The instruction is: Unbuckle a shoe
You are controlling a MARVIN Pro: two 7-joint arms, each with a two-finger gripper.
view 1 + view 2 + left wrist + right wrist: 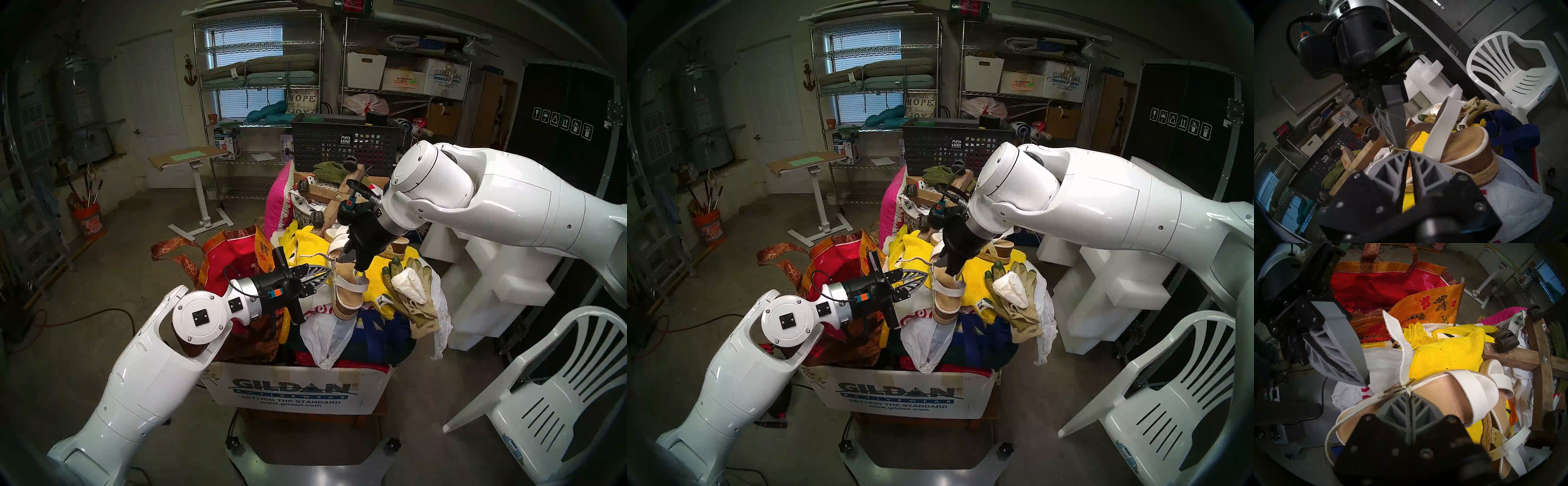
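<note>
Right wrist view alone shows right tool (pixel 1409 393) pinching sandal (pixel 1449 387) buckle strap; left tool (pixel 1410 152) nearly closed

Head pair: set high, looking down and forward over a heaped cardboard box (pixel 298 390) toward garage shelving, both arms in frame, the right eye's picture shifted slightly sideways. Left wrist view: tilted, close in, looking level across the sandal (pixel 1469 149) toward a white chair (pixel 1519 71). Right wrist view: close above, looking steeply down onto the same sandal (pixel 1449 395). Shared by all four: sandal and yellow towel (pixel 380 275).
</note>
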